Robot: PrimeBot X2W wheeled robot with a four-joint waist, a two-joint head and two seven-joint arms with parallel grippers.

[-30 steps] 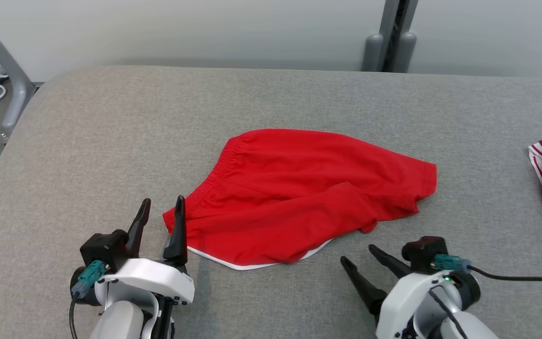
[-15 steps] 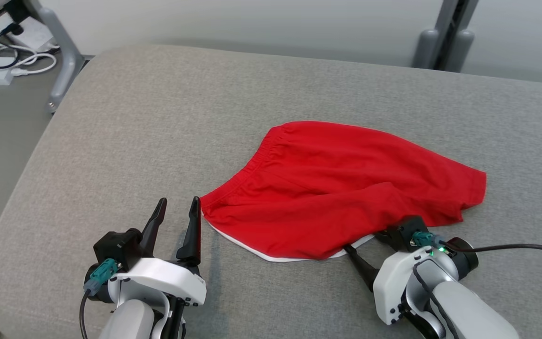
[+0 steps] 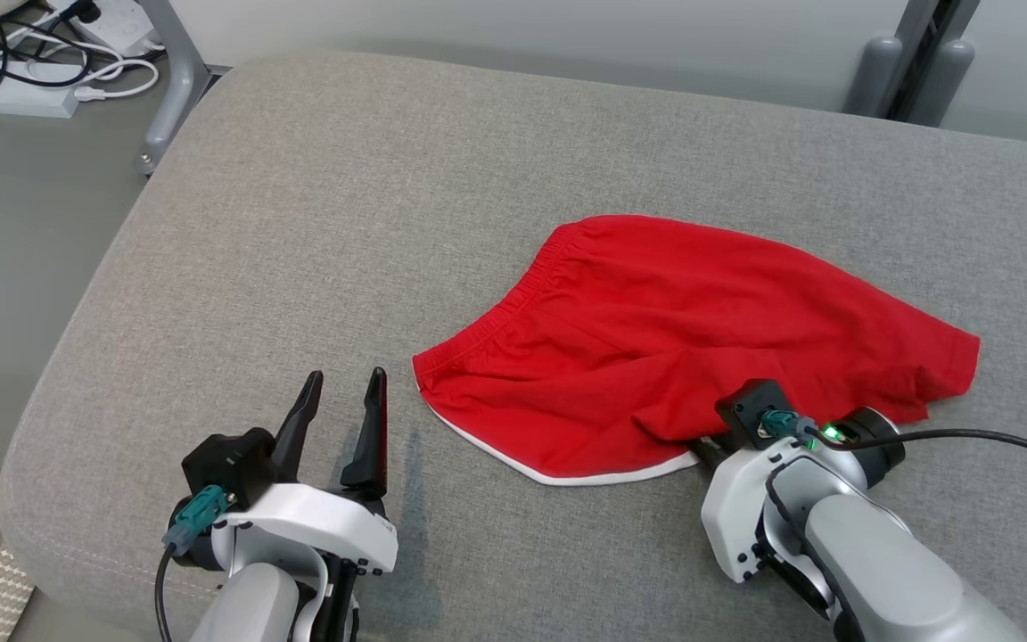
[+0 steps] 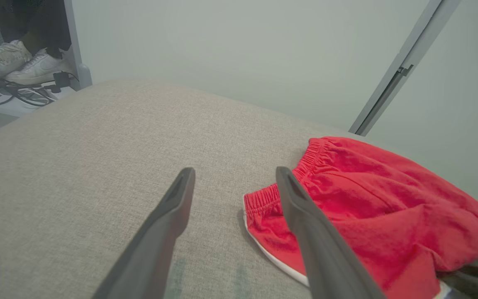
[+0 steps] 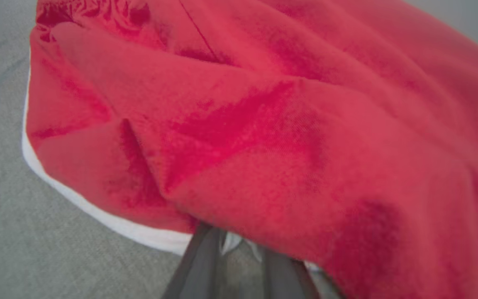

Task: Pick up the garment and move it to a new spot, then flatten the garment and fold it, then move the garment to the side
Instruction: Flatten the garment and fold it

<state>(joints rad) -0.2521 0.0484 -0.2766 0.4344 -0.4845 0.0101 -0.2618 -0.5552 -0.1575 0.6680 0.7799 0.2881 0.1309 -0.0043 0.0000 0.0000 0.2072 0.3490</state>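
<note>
Right gripper (image 5: 237,249) buried under the near hem of the red garment (image 3: 692,348); left gripper (image 3: 345,376) empty beside it.

I see the garment lying rumpled on the grey cushion (image 3: 299,223), right of centre, its elastic waistband (image 3: 513,303) facing left and its white trim (image 3: 603,477) along the near edge; my right gripper comes in from the near side with both dark fingers tucked beneath that trim, cloth draped over their tips; the gap between them looks narrow, but I cannot tell whether they pinch fabric; my left gripper hovers over bare cushion just beside the waistband's near corner, fingers spread wide, holding nothing.
</note>
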